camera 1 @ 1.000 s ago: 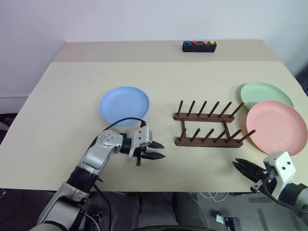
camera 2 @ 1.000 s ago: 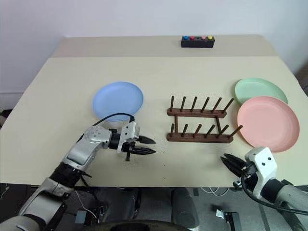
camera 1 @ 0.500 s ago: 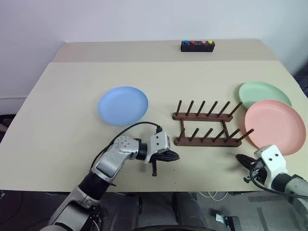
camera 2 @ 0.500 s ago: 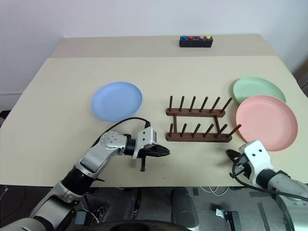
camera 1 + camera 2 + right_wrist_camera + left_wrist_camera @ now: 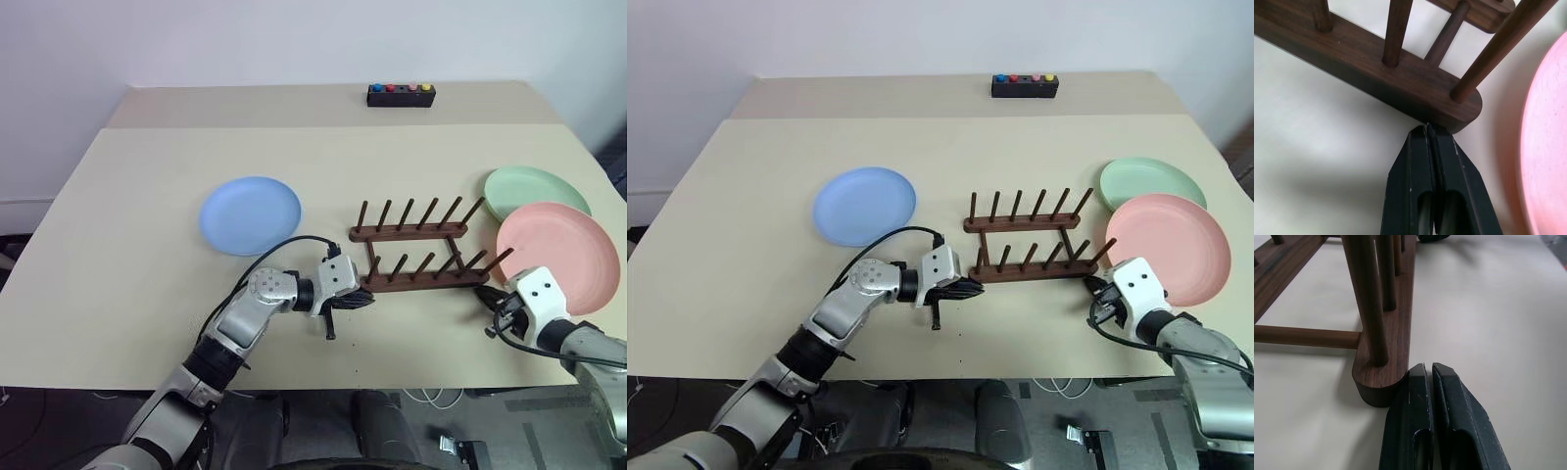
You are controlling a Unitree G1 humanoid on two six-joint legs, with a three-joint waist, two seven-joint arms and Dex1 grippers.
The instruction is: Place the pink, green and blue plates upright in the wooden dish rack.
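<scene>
Rack [image 5: 419, 250] lies lengthwise between both closed grippers: left gripper [image 5: 1428, 369] and right gripper [image 5: 1428, 128] at opposite rail ends.

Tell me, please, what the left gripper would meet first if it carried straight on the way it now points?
Most likely the wooden dish rack. The left gripper, its fingers shut, points at the rounded end of the rack's near rail, and its tips look to be at or touching that end already; whether they touch is hard to tell.
</scene>
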